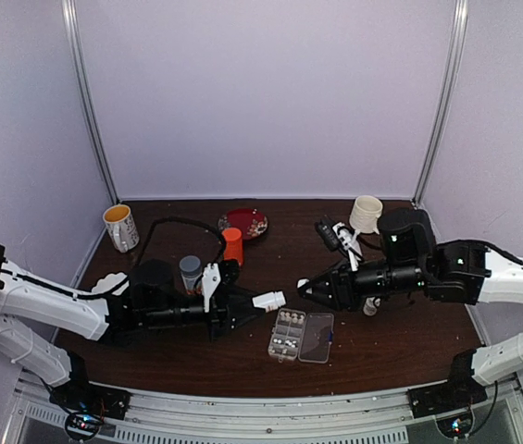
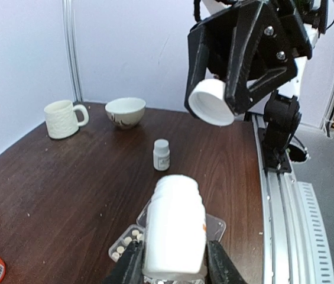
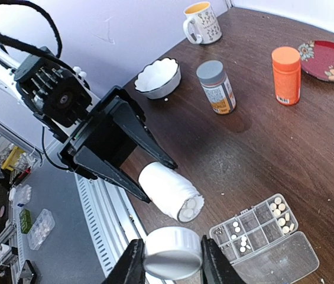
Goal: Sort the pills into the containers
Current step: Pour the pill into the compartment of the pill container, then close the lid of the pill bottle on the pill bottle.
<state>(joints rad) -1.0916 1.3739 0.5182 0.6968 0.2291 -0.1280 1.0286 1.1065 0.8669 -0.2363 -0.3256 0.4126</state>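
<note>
The left tool (image 2: 174, 269) is pinching a white bottle (image 2: 175, 219) from both sides. The bottle lies on its side up in the air, near the clear box (image 3: 255, 220) and a little to the left of it. Its top is off, and you can see some pills in its open mouth.

The right tool (image 3: 171, 260) is pinching the white cap (image 3: 172, 251) between its two fingers. The cap is up in the air too, close to the mouth of the bottle and near the box.

The clear box sits flat on the brown desk (image 3: 261, 148). Its clear lid (image 3: 285, 260) is open and lies flat beside it. Small pale pills (image 3: 280, 208) are in some of the box's little spaces. One end space has the most, and a few more sit in spaces near the other end.

Farther back from the box stand an orange bottle (image 3: 287, 75) and a bottle with a grey cap (image 3: 216, 87). Behind those are a red plate (image 3: 329, 59), a mug (image 3: 202, 23) and a white bowl (image 3: 158, 77).
</note>
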